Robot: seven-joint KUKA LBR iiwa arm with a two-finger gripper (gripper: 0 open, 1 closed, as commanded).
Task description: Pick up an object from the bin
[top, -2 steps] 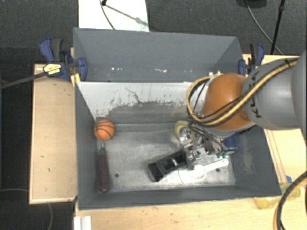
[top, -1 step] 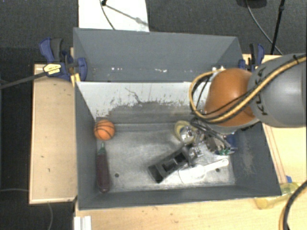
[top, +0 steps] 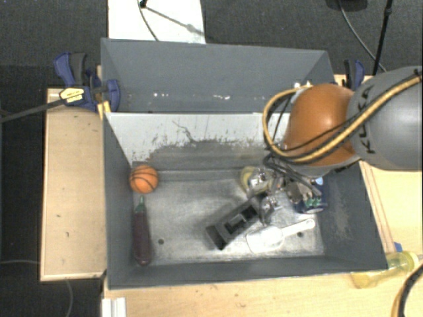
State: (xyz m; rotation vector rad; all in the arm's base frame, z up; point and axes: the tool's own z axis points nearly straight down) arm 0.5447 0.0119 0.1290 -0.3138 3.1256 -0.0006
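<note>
White scoop (top: 277, 236) lies flat on the bin (top: 231, 271) floor just beside the hand (top: 219, 233), on the side from which the arm comes, apart from its tip. The hand slants down from the orange-covered wrist, its dark tip low over bare floor. Whether it is apart or together I cannot tell, and nothing shows in it. Behind the hand, half under the wrist, sit a small yellowish thing (top: 250, 177) and a blue thing (top: 312, 201), both hard to make out. Well beyond the tip lie an orange ball (top: 144, 179) and a dark purple long thing (top: 141, 233).
</note>
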